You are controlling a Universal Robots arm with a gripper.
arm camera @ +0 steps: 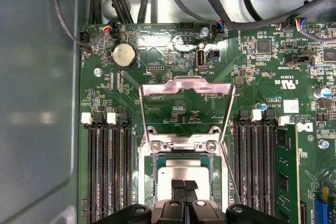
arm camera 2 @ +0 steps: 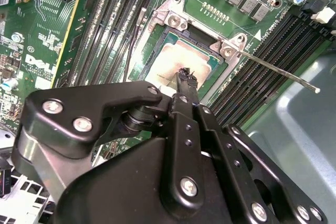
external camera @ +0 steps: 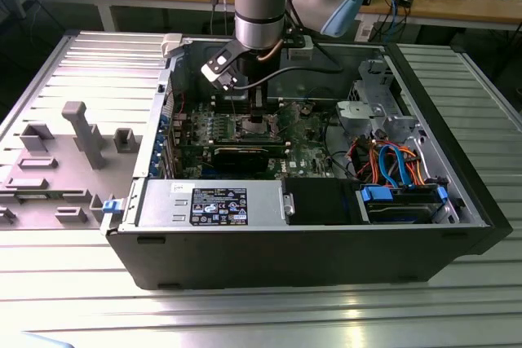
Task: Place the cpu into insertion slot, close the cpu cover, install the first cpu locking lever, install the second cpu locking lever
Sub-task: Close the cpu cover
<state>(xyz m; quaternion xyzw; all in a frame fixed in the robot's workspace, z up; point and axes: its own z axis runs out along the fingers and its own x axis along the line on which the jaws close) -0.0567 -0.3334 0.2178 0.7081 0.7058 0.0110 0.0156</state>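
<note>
from my remote seat i see the arm [external camera: 259,6] reaching down into the open computer case [external camera: 326,238], which lies on its side on the ribbed metal worktop [external camera: 245,315].

in both wrist views the pincer [arm camera: 184,186] [arm camera 2: 186,75] is clenched, its two black fingertips pressed together with nothing between them. the tips sit right at the silver-grey top of the cpu [arm camera: 184,172] [arm camera 2: 173,59]. i cannot tell whether they touch it or hover just above.

the cpu lies flat inside the insertion slot [arm camera: 151,179] [arm camera 2: 195,36], with the dark frame showing around it and the green circuit board [arm camera: 157,40] all around.

the cpu cover [arm camera: 186,84] is not closed. in the first wrist view it is swung back on its hinge away from the socket, and the green board shows through its square cut-out.

in the second wrist view a thin metal locking lever [arm camera 2: 278,70] runs out from a socket corner over the long black memory slots [arm camera 2: 252,72]. a second lever [arm camera 2: 134,43] stands along the opposite side of the socket. neither is hooked over the cover.
</note>
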